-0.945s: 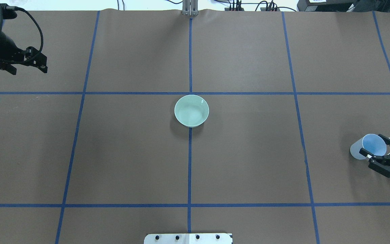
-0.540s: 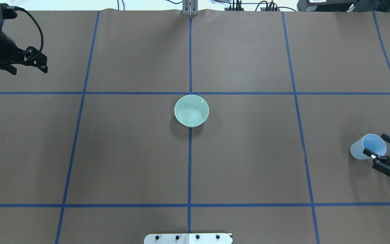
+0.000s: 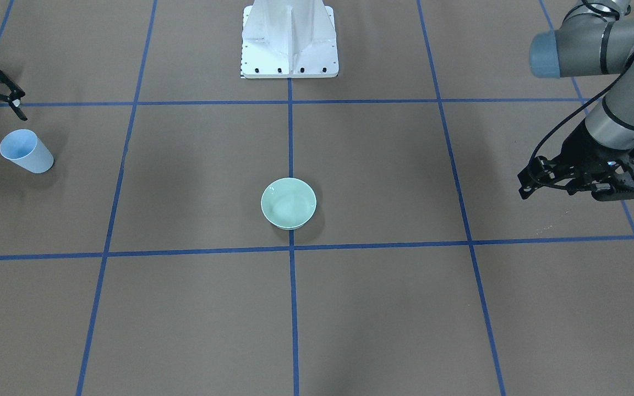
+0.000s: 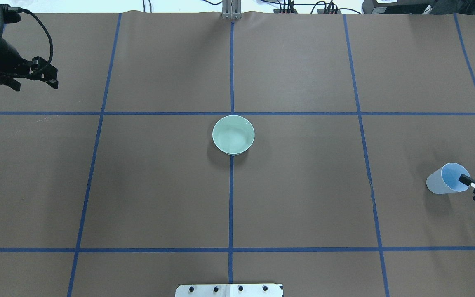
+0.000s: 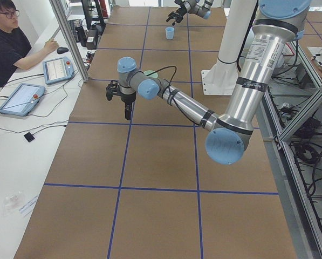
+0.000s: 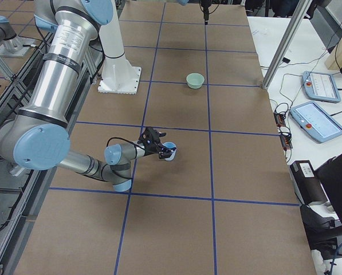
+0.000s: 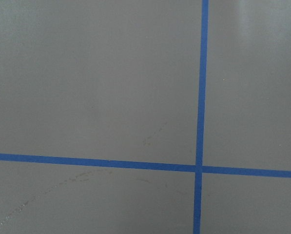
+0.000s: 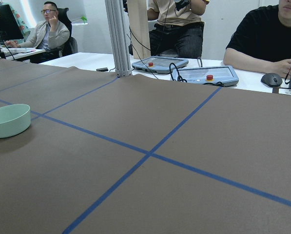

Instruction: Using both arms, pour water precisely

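Brown table (image 4: 303, 185) bears cup (image 4: 447, 184), bowl (image 4: 233, 135) (apart).

I have the left arm (image 5: 182, 105) stretched out well away from the green bowl (image 4: 233, 135). Its wrist is turned so the left gripper (image 4: 35, 84) points straight down above the table (image 4: 303, 206), jaws apart and holding nothing. The right arm (image 6: 85, 163) is far off on the bowl's opposite side. The right gripper (image 4: 471, 168) is rising above the table, spread wide and empty.
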`<state>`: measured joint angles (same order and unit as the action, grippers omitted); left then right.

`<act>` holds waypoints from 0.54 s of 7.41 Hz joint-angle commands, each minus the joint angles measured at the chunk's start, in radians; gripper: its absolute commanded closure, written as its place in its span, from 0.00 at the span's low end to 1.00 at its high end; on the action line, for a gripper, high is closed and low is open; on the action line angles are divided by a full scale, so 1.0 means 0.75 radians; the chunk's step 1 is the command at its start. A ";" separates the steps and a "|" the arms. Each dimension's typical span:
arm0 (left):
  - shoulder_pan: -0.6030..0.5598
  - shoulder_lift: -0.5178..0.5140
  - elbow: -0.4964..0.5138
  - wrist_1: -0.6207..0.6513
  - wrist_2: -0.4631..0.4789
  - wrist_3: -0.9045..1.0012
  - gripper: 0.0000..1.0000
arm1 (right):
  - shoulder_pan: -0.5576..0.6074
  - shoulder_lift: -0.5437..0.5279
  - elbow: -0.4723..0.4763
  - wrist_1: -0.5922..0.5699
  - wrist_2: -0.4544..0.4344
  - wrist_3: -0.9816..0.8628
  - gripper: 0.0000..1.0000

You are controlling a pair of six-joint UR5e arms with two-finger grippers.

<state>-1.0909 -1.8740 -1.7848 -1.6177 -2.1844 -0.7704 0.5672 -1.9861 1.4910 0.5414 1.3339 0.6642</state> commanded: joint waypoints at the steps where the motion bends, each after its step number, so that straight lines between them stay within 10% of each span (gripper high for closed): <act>1: 0.000 -0.007 -0.005 0.007 0.000 -0.002 0.00 | 0.583 0.099 0.230 -0.445 0.638 0.002 0.01; 4: 0.002 -0.043 0.003 0.018 -0.002 -0.022 0.00 | 1.042 0.450 0.262 -1.043 1.139 0.000 0.01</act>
<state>-1.0903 -1.8881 -1.7874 -1.6077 -2.1848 -0.7750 1.2104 -1.7551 1.6801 -0.0373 2.0366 0.6654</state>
